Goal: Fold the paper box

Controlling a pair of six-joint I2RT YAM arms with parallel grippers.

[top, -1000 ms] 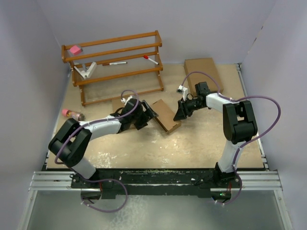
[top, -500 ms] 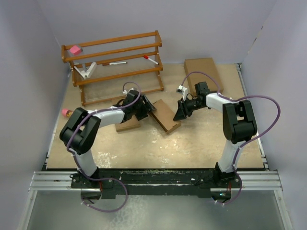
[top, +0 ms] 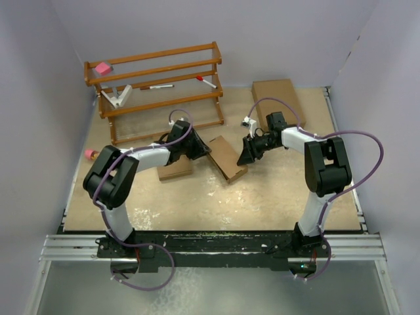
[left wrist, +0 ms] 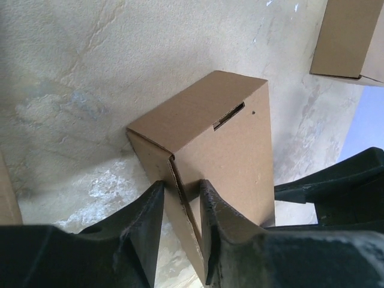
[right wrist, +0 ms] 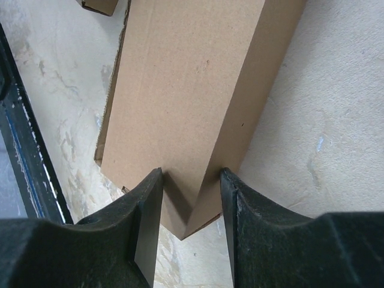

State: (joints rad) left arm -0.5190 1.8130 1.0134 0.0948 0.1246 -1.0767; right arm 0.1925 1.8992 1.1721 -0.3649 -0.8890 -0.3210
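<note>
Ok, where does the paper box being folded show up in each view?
Top external: paper box mid-frame, between left tool and right tool.
Left wrist: centre, near edge inside the left tool.
Right wrist: upper middle, its end inside the right tool.
Shared landmark: the right tool, visible in all three.

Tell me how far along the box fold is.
Mostly done: the paper box already has its rectangular shape, walls up. In hand: the right gripper clamps one end; the left gripper straddles the wall edge at the other. Left: the corner seam there looks untucked.
</note>
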